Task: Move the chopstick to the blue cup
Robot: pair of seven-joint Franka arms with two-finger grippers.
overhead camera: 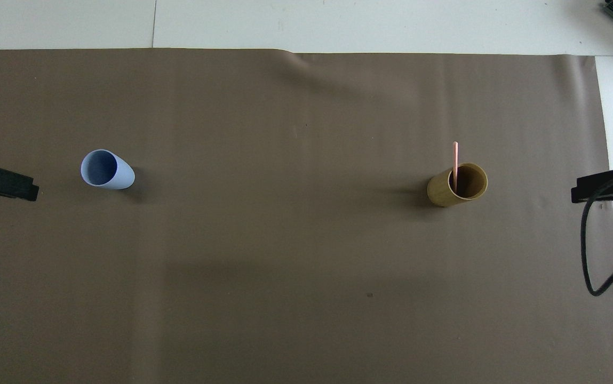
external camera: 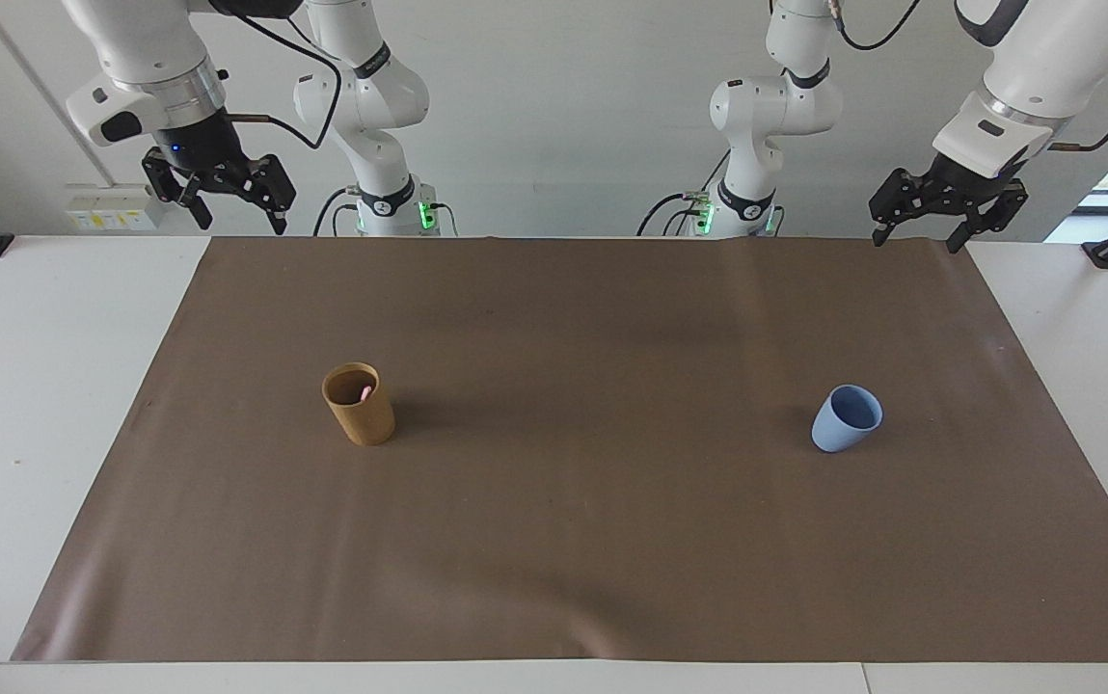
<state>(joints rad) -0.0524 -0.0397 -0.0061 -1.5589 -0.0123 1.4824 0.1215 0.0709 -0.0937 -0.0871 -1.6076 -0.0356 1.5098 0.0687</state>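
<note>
- One chopstick (overhead camera: 455, 160), pale pink, stands in the tan cup (overhead camera: 458, 185); lower end inside, upper end sticking out above the rim, leaning on the rim. In the facing view only its pink tip (external camera: 365, 392) shows within the cup mouth.
- Tan cup (external camera: 359, 403): one, upright cylinder, resting on the brown mat (external camera: 592, 540) toward the right arm's end of the table.
- One blue cup (external camera: 847, 417), upright on the same mat, mouth open and nothing seen in it; well apart from the tan cup, toward the left arm's end, about as near to the robots as the tan cup is.
- Cups counted: two in all, one tan, one blue. Chopsticks: one.
- Right gripper (external camera: 230, 210): up in the air, well apart from the tan cup, over the mat's end on the tan cup's side; fingers spread, holding nothing.
- Left gripper (external camera: 918, 233): raised over the mat's other end, well apart from the tan cup, on the blue cup's side; fingers spread, holding nothing.
- One brown mat covers most of the white table (external camera: 42, 386); both cups sit on it.
</note>
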